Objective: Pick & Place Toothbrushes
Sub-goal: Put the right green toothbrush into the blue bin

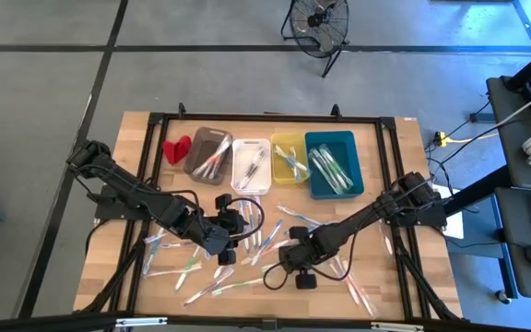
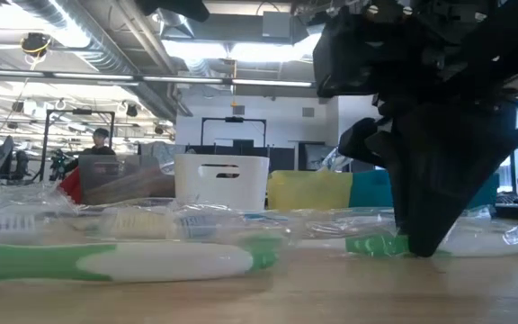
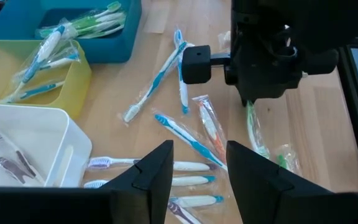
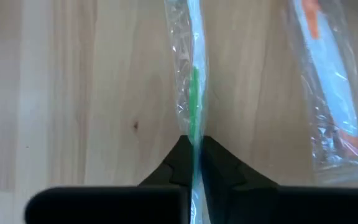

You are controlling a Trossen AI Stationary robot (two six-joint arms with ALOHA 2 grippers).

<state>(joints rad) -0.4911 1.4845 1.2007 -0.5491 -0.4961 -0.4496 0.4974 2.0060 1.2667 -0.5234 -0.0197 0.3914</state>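
Many toothbrushes (image 1: 247, 267) lie loose on the wooden table, several of them in clear wrappers. My right gripper (image 4: 195, 152) stands low at the table's near middle, shut on a green-and-white wrapped toothbrush (image 4: 193, 106); the low view shows the same brush (image 2: 371, 244) flat on the wood. My left gripper (image 3: 201, 168) hangs open above the table, left of the right one, over some blue-and-white toothbrushes (image 3: 185, 140), with nothing between its fingers. More toothbrushes lie in the bins at the far side. My right gripper pinches the wrapped green toothbrush's handle (image 4: 194, 134) between its two fingertips (image 4: 180, 155). The fingers come steeply from above, one on each side of the thin brush, across its length. The toothbrush lies flat on the table (image 2: 475, 270).
Four bins stand in a row at the far side: grey (image 1: 208, 152), white (image 1: 251, 164), yellow (image 1: 289, 157) and teal (image 1: 332, 164). A small red object (image 1: 176, 148) lies left of the grey bin. An orange wrapped toothbrush (image 4: 328, 74) lies close beside the held one.
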